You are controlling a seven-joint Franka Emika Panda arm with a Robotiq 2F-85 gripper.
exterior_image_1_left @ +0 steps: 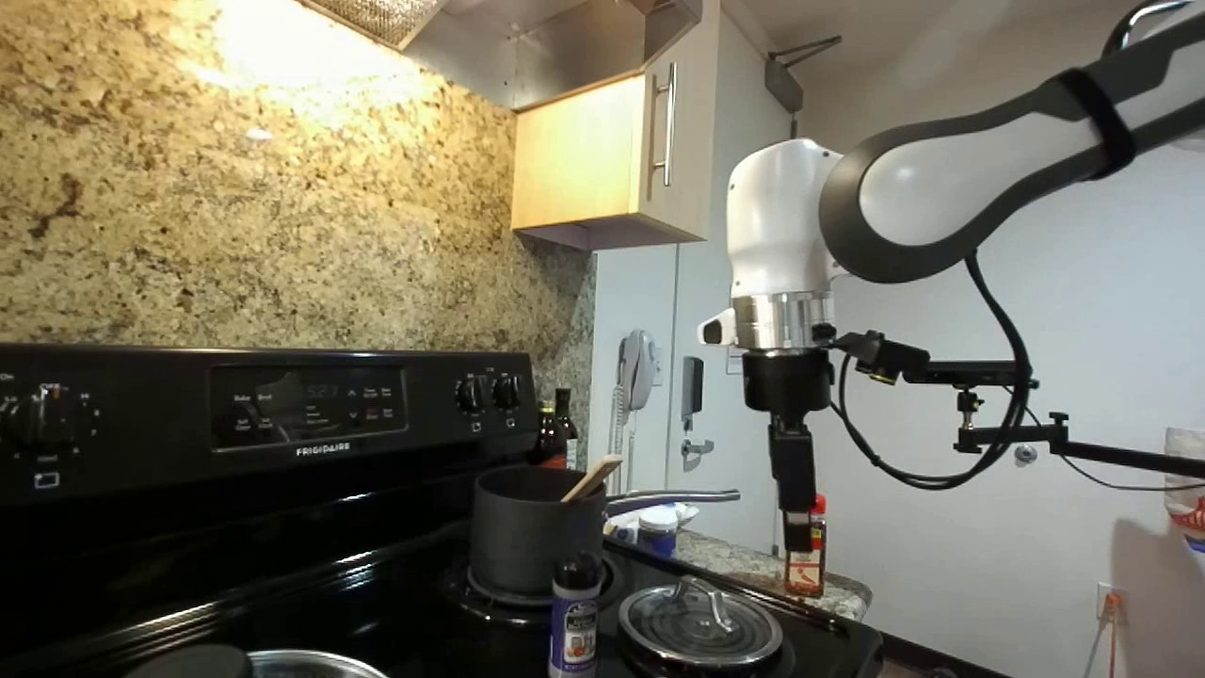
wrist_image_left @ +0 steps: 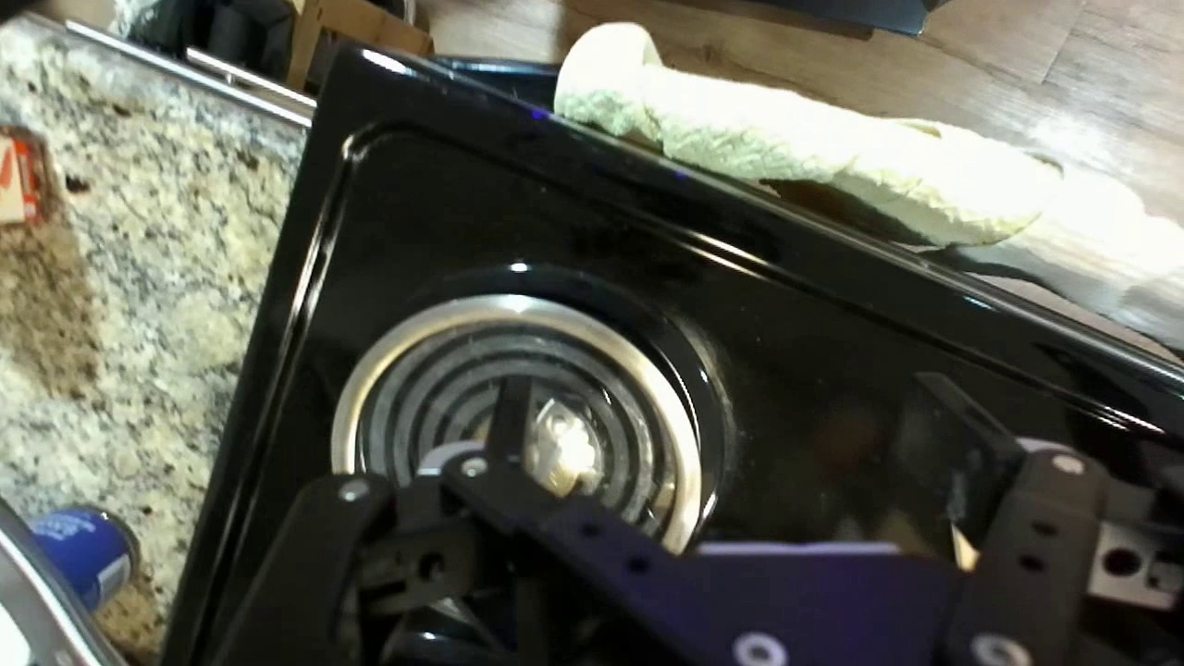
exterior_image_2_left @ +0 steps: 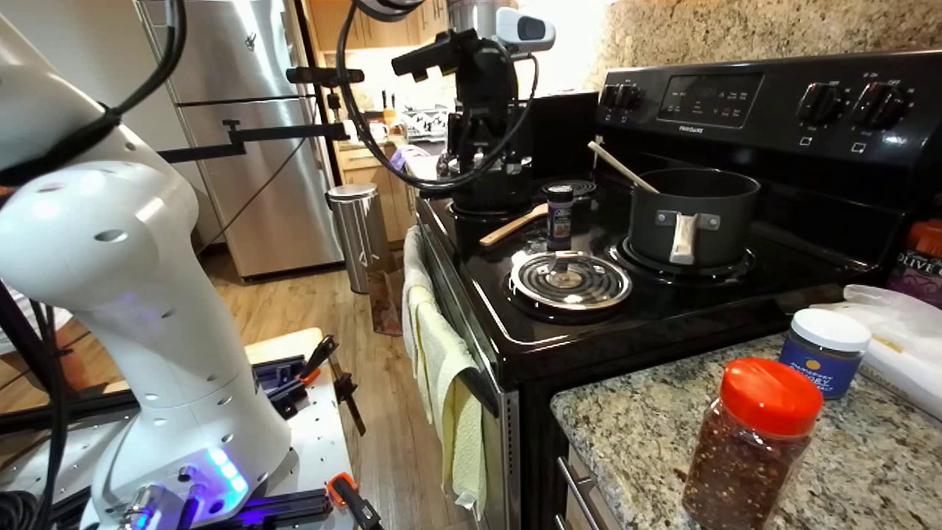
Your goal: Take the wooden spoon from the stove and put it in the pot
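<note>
Up on the one black stove, a single dark grey pot sits toward the back. Gripper just hangs there, fingers spread wide. One glass lid lies in front of the pot. I count two wooden utensils, can't tell which one's the task spoon: a slim wooden handle slants up out of the pot toward the stove's front; a flat-lying wooden piece runs roughly front-to-back, one black-capped bottle right at its inner end.

Kitchen, black stove, steel fridge, speckled counter, wooden cabinet
</note>
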